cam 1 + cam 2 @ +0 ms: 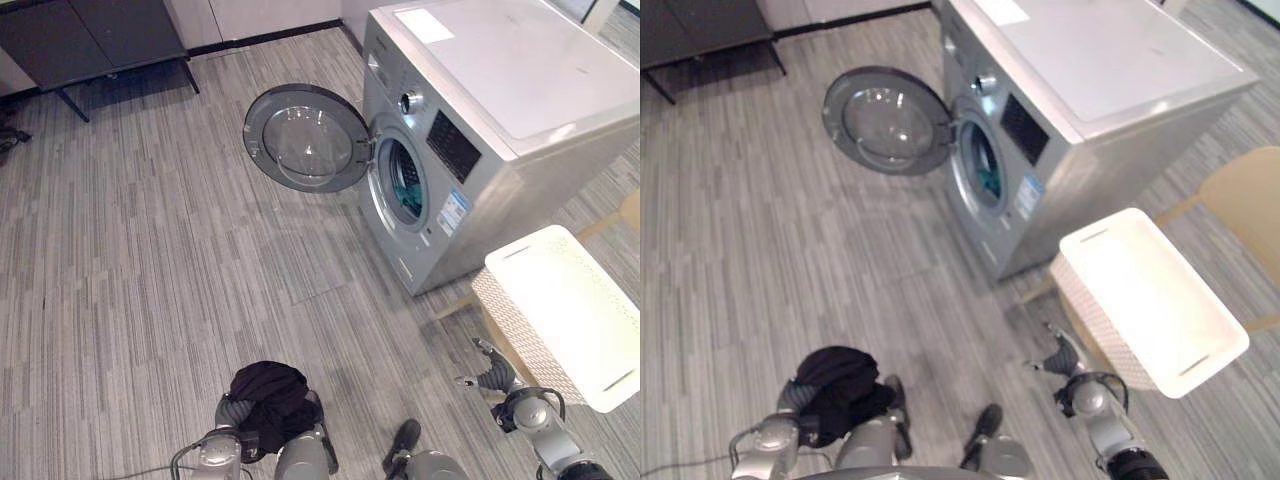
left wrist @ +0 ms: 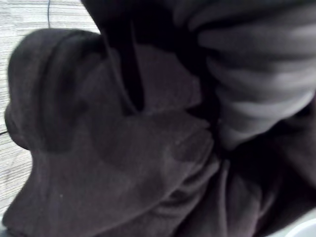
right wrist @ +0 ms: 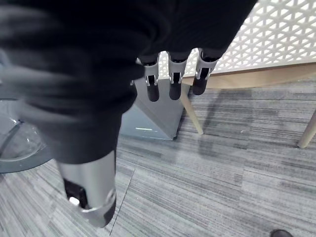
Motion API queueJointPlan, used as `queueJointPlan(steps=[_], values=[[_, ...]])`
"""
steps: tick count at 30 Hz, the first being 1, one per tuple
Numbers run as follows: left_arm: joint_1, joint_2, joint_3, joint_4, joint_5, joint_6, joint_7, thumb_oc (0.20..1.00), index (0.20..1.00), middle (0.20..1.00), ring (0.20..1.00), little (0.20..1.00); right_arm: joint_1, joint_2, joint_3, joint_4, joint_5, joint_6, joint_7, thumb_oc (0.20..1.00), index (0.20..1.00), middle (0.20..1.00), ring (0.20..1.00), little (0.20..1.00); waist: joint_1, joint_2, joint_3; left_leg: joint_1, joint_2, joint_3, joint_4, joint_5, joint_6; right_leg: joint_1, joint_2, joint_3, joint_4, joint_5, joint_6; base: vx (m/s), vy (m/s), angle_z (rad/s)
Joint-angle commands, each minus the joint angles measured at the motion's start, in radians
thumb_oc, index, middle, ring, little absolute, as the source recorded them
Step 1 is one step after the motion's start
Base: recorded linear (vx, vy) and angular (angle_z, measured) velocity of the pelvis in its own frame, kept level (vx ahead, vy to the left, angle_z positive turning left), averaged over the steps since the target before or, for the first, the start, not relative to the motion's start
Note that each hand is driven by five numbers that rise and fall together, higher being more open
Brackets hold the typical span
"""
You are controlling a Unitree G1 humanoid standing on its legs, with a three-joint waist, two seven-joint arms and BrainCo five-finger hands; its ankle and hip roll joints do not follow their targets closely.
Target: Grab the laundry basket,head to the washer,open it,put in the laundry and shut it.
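Note:
The silver washer (image 1: 500, 110) stands at the upper right with its round door (image 1: 305, 137) swung wide open. A bit of teal cloth (image 1: 408, 195) lies in the drum. To its right, the white lattice laundry basket (image 1: 512, 322) rests on a wooden seat. A bundle of black laundry (image 1: 268, 398) sits bunched over my left hand (image 1: 232, 412) low in the view, above the floor. That dark cloth (image 2: 108, 158) wraps the hand in the left wrist view. My right hand (image 1: 492, 372) is open, fingers (image 3: 170, 84) straight, just beside the basket wall (image 3: 276, 34) without touching it.
A dark cabinet on thin legs (image 1: 90, 35) stands at the far left by the wall. A wooden chair (image 1: 1240, 195) shows behind the basket, and wooden legs (image 3: 190, 113) hold it up. Striped grey floor (image 1: 150, 260) stretches between me and the washer.

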Motion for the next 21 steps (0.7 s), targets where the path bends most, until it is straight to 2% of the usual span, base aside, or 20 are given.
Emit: queueJointPlan(steps=[1, 2, 4, 5, 8, 9, 10, 12, 13, 14, 15, 16, 18, 19, 20, 21], values=[[-0.028, 0.077, 0.011, -0.067, 0.031, -0.037, 0.037, 0.200, 0.200, 0.200, 0.200, 0.200, -0.052, 0.020, 0.053, -0.028, -0.045, -0.014, -0.032, 1.000, 1.000, 1.000, 1.000, 1.000, 0.017, -0.040, -0.002, -0.013, -0.041, -0.071, 0.053, -0.146, 0.003, 0.005, -0.063, 0.158, 0.200, -0.033, 0.064, 0.15, 0.197, 0.55], [-0.029, 0.077, 0.011, -0.066, 0.031, -0.037, 0.037, 0.200, 0.200, 0.200, 0.200, 0.200, -0.053, 0.021, 0.054, -0.027, -0.045, -0.015, -0.032, 1.000, 1.000, 1.000, 1.000, 1.000, 0.018, -0.042, -0.002, -0.014, -0.042, -0.069, 0.053, -0.147, 0.004, 0.001, -0.066, 0.161, 0.205, -0.034, 0.066, 0.10, 0.087, 0.57], [-0.046, 0.087, -0.010, -0.094, 0.032, -0.039, 0.039, 0.200, 0.200, 0.200, 0.200, 0.200, -0.059, 0.026, 0.057, -0.055, -0.041, -0.017, -0.034, 1.000, 1.000, 1.000, 1.000, 1.000, -0.009, -0.039, 0.022, 0.017, -0.059, -0.116, 0.044, -0.164, 0.011, -0.099, 0.034, 0.299, 0.269, -0.073, 0.044, 0.17, 0.102, 0.69], [-0.053, 0.081, -0.015, -0.096, 0.020, -0.043, 0.039, 0.200, 0.200, 0.200, 0.200, 0.200, -0.066, 0.022, 0.065, -0.048, -0.033, -0.019, -0.036, 1.000, 1.000, 1.000, 1.000, 1.000, -0.022, -0.025, 0.039, 0.033, -0.067, -0.141, 0.047, -0.162, 0.020, -0.158, 0.088, 0.335, 0.215, -0.062, 0.034, 0.15, 0.094, 0.77], [-0.058, 0.074, -0.026, -0.089, 0.014, -0.041, 0.039, 0.200, 0.200, 0.200, 0.200, 0.200, -0.072, 0.023, 0.070, -0.039, -0.027, -0.016, -0.039, 1.000, 1.000, 1.000, 1.000, 1.000, -0.033, -0.026, 0.053, 0.064, -0.082, -0.170, 0.047, -0.182, 0.023, -0.199, 0.112, 0.350, 0.149, -0.037, 0.024, 0.20, 0.031, 0.58], [-0.065, 0.072, -0.027, -0.079, 0.012, -0.040, 0.041, 0.200, 0.200, 0.200, 0.200, 0.200, -0.074, 0.024, 0.070, -0.035, -0.025, -0.015, -0.042, 1.000, 1.000, 1.000, 1.000, 1.000, -0.040, -0.030, 0.057, 0.081, -0.091, -0.188, 0.045, -0.195, 0.024, -0.222, 0.126, 0.362, 0.111, -0.015, 0.030, 0.32, -0.039, 0.37], [-0.072, 0.067, -0.027, -0.060, 0.013, -0.037, 0.040, 0.200, 0.200, 0.200, 0.200, 0.200, -0.067, 0.025, 0.065, -0.027, -0.018, -0.011, -0.042, 1.000, 1.000, 1.000, 1.000, 1.000, -0.055, -0.038, 0.063, 0.114, -0.112, -0.221, 0.049, -0.225, 0.024, -0.257, 0.140, 0.371, 0.006, 0.041, 0.049, 0.44, -0.064, 0.35], [-0.073, 0.062, -0.026, -0.054, 0.016, -0.034, 0.037, 0.200, 0.200, 0.200, 0.200, 0.200, -0.060, 0.030, 0.063, -0.016, -0.017, -0.005, -0.038, 1.000, 1.000, 1.000, 1.000, 1.000, -0.064, -0.049, 0.063, 0.141, -0.130, -0.248, 0.052, -0.247, 0.019, -0.285, 0.134, 0.351, -0.091, 0.084, 0.070, 0.37, -0.059, 0.53], [-0.072, 0.061, -0.026, -0.054, 0.016, -0.034, 0.037, 0.200, 0.200, 0.200, 0.200, 0.200, -0.059, 0.030, 0.063, -0.016, -0.017, -0.005, -0.038, 1.000, 1.000, 1.000, 1.000, 1.000, -0.066, -0.044, 0.066, 0.147, -0.125, -0.252, 0.053, -0.252, 0.018, -0.277, 0.139, 0.346, -0.094, 0.083, 0.071, 0.45, -0.079, 0.46], [-0.067, 0.058, -0.025, -0.043, 0.028, -0.032, 0.028, 0.200, 0.200, 0.200, 0.200, 0.200, -0.050, 0.035, 0.060, -0.007, -0.018, 0.000, -0.031, 1.000, 1.000, 1.000, 1.000, 1.000, -0.066, -0.050, 0.058, 0.183, -0.133, -0.272, 0.048, -0.283, 0.011, -0.304, 0.136, 0.329, -0.134, 0.096, 0.089, 0.40, -0.085, 0.23], [-0.060, 0.052, -0.024, -0.043, 0.032, -0.033, 0.024, 0.200, 0.200, 0.200, 0.200, 0.200, -0.043, 0.036, 0.063, -0.003, -0.024, -0.001, -0.027, 1.000, 1.000, 1.000, 1.000, 1.000, -0.078, -0.053, 0.053, 0.187, -0.139, -0.281, 0.051, -0.282, 0.012, -0.302, 0.129, 0.307, -0.148, 0.120, 0.085, 0.40, -0.085, 0.18], [-0.059, 0.051, -0.024, -0.043, 0.032, -0.033, 0.024, 0.200, 0.200, 0.200, 0.200, 0.200, -0.042, 0.036, 0.063, -0.003, -0.024, -0.001, -0.027, 1.000, 1.000, 1.000, 1.000, 1.000, -0.078, -0.049, 0.055, 0.192, -0.134, -0.282, 0.051, -0.286, 0.011, -0.297, 0.133, 0.305, -0.149, 0.117, 0.085, 0.19, -0.077, 0.29], [-0.049, 0.045, -0.028, -0.038, 0.043, -0.032, 0.020, 0.200, 0.200, 0.200, 0.200, 0.200, -0.024, 0.038, 0.059, 0.006, -0.022, -0.006, -0.028, 1.000, 1.000, 1.000, 1.000, 1.000, -0.081, -0.059, 0.035, 0.220, -0.151, -0.298, 0.055, -0.316, 0.009, -0.265, 0.122, 0.300, -0.160, 0.129, 0.070, 0.42, -0.157, 0.28], [-0.041, 0.038, -0.042, -0.040, 0.050, -0.029, 0.013, 0.200, 0.200, 0.200, 0.200, 0.200, -0.009, 0.037, 0.048, 0.000, -0.015, -0.011, -0.026, 1.000, 1.000, 1.000, 1.000, 1.000, -0.098, -0.050, 0.012, 0.240, -0.130, -0.306, 0.089, -0.354, -0.011, -0.250, 0.127, 0.316, -0.129, 0.119, 0.052, 0.74, -0.268, 0.71], [-0.028, 0.031, -0.051, -0.053, 0.052, -0.025, 0.002, 0.200, 0.200, 0.200, 0.200, 0.200, 0.000, 0.034, 0.032, -0.002, -0.009, -0.013, -0.026, 1.000, 1.000, 1.000, 1.000, 1.000, -0.117, -0.039, -0.009, 0.237, -0.095, -0.272, 0.174, -0.369, -0.052, -0.215, 0.126, 0.299, -0.118, 0.096, 0.035, 0.57, -0.225, 1.03], [-0.029, 0.031, -0.051, -0.053, 0.052, -0.025, 0.002, 0.200, 0.200, 0.200, 0.200, 0.200, -0.001, 0.035, 0.032, -0.002, -0.009, -0.013, -0.026, 1.000, 1.000, 1.000, 1.000, 1.000, -0.119, -0.043, -0.011, 0.233, -0.098, -0.273, 0.174, -0.366, -0.051, -0.217, 0.122, 0.299, -0.120, 0.099, 0.035, 0.49, -0.220, 1.18]])
